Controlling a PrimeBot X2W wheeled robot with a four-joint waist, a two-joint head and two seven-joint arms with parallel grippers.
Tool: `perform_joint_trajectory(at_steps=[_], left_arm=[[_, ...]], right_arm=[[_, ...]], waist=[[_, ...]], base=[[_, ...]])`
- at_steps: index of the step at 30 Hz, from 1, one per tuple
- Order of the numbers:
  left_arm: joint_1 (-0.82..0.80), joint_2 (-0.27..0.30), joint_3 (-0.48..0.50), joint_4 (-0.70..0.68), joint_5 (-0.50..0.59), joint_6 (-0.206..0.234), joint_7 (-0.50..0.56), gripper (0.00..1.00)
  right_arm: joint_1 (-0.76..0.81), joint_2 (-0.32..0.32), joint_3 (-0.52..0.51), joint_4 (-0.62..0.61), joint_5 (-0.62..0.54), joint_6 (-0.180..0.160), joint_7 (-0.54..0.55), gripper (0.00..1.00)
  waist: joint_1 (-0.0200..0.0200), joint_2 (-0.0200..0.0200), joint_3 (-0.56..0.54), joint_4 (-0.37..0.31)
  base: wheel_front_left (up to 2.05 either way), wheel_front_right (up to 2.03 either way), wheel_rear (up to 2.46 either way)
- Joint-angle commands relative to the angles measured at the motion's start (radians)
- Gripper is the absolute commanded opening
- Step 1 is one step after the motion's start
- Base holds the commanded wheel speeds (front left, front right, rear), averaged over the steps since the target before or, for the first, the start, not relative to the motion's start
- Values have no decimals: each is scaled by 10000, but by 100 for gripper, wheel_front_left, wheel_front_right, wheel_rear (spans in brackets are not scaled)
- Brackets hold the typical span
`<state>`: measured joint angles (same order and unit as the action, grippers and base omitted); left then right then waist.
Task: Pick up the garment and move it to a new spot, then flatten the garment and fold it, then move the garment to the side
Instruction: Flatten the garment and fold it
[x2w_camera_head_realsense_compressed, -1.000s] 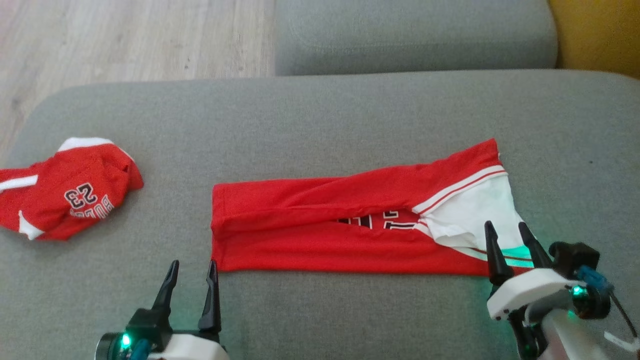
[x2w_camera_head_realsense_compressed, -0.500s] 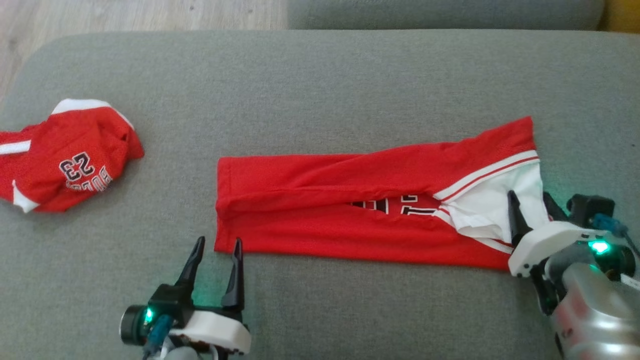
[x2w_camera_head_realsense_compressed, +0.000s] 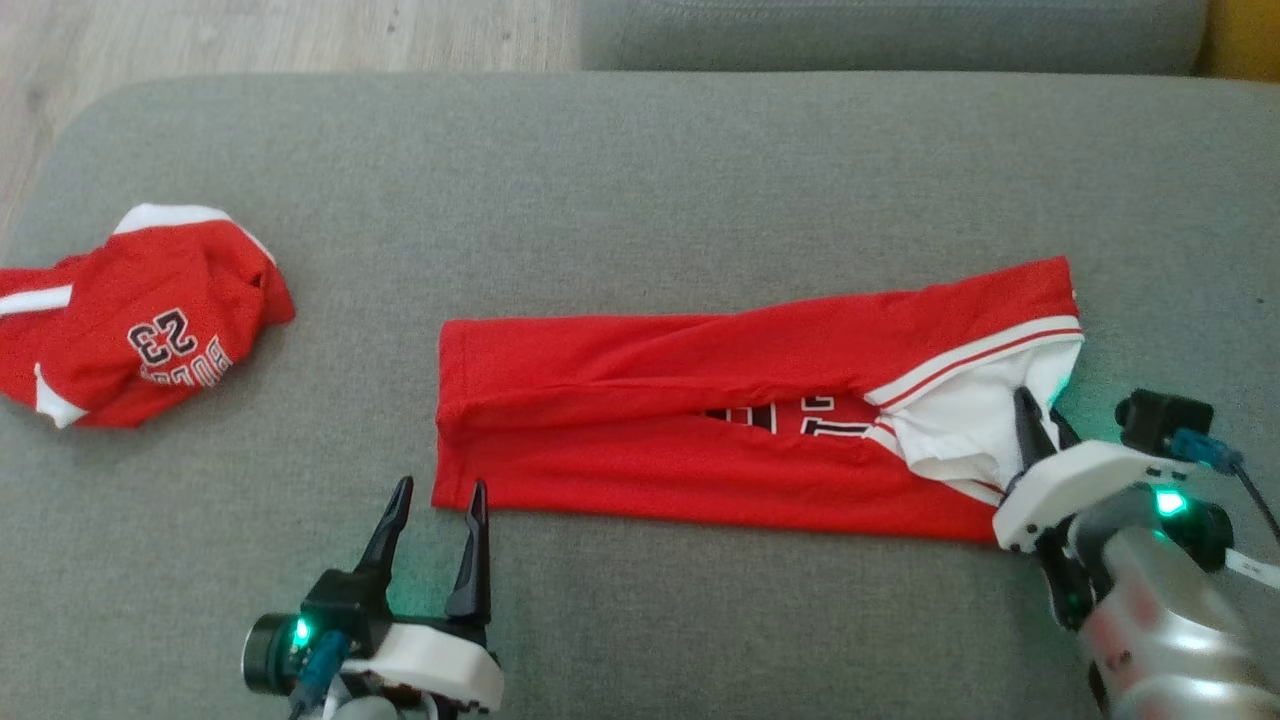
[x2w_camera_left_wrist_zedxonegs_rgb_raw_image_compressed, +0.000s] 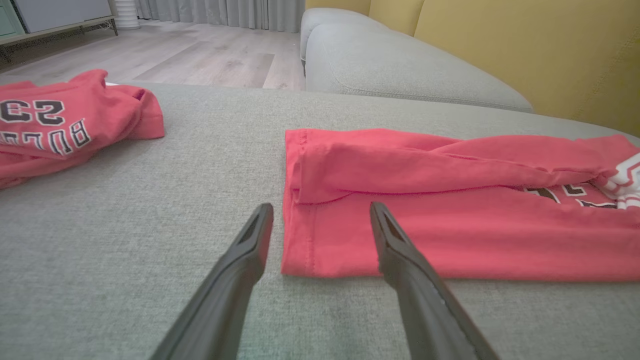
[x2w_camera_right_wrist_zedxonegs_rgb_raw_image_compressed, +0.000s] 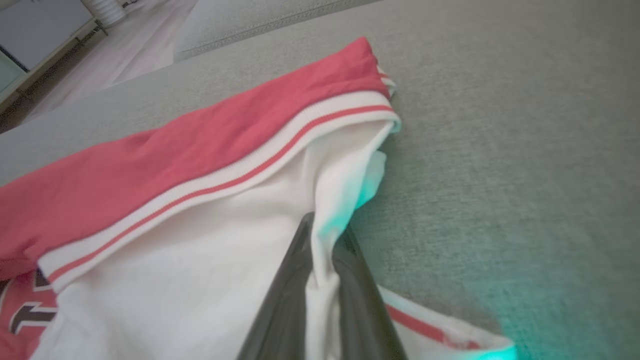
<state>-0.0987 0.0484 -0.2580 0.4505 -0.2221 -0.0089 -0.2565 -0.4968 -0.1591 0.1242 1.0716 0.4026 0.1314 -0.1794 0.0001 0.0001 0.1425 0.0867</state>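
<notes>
Pinching the garment (x2w_camera_head_realsense_compressed: 650, 480), the right claw (x2w_camera_head_realsense_compressed: 1037, 410) has closed.

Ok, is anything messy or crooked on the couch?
Yes. The red jersey isn't folded neatly: its white fabric bunches up at the right end effector, and a second jersey lies crumpled far left.

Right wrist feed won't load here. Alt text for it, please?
The right gripper is shut on a pinched fold of white fabric at one end of the red shirt. The shirt lies on a grey sofa cushion, with a green glow falling beside the gripper.
</notes>
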Motion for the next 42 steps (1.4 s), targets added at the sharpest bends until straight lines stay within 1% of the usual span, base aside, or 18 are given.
perform_joint_trajectory(at_steps=[1,5,7,9,12,13,15,19,23,26,31,35,38,39,40,42], left_arm=[[-119,19,294,-191,-54,17,-53,100],[16,19,228,-159,-67,-50,-53,100],[82,19,169,-135,-105,-74,-53,100],[149,19,80,-113,-151,-71,-53,100],[248,18,-20,-78,-234,-65,-53,100],[248,18,-20,-78,-234,-65,-53,100],[331,18,-68,-48,-238,-87,-53,100],[472,18,-97,53,-128,-137,-53,100],[549,18,-97,104,-47,-182,-53,100],[590,18,-118,147,19,-232,-53,100],[664,18,-235,222,93,-305,-53,100],[670,18,-338,254,110,-338,-53,100],[643,18,-401,284,118,-364,-53,100],[644,18,-398,296,116,-361,-53,100],[647,18,-389,298,113,-346,-53,100],[658,18,-363,294,108,-305,-53,100]], right_arm=[[471,-177,270,70,107,-7,-216,0],[307,-754,-80,-68,182,-7,-701,0],[267,-921,-247,-281,137,-7,-785,0],[301,-907,-286,-796,134,-7,-812,0],[621,-647,-91,-1806,306,-7,-819,0],[621,-647,-91,-1806,306,-7,-819,0],[906,-404,287,-2390,470,-7,-820,0],[1415,74,1411,-3454,934,-7,-821,0],[1698,372,2616,-4270,1612,-7,-822,0],[1677,540,3310,-4650,2152,-7,-822,0],[1383,754,4265,-4750,2752,-7,-823,0],[1086,904,4767,-4487,3068,-7,-823,0],[882,992,5147,-4111,3286,-7,-822,0],[828,1016,5224,-3927,3425,-7,-817,35],[745,1034,5235,-3799,3530,-7,-818,100],[587,1055,5133,-3690,3505,-7,-820,100]], waist=[[-1,-1,-187,-69],[-1,-1,-516,-132],[-1,-1,-670,-147],[-1,-1,-802,-142],[-1,-1,-970,-89],[-1,-1,-970,-89],[-1,-1,-1076,-21],[-1,-1,-1231,256],[-1,-1,-1308,711],[-1,-1,-1353,1114],[-1,-1,-1422,1834],[-1,-1,-1435,2377],[-1,-1,-1439,2661],[-1,-1,-1448,2701],[-1,-1,-1452,2723],[-1,-1,-1459,2712]], base=[[0,0,0],[0,0,0],[0,0,0],[0,0,0],[0,0,0],[0,0,0],[0,0,0],[0,0,0],[0,0,0],[0,0,0],[0,0,0],[0,0,0],[0,0,0],[0,0,0],[0,0,0],[0,0,0]])
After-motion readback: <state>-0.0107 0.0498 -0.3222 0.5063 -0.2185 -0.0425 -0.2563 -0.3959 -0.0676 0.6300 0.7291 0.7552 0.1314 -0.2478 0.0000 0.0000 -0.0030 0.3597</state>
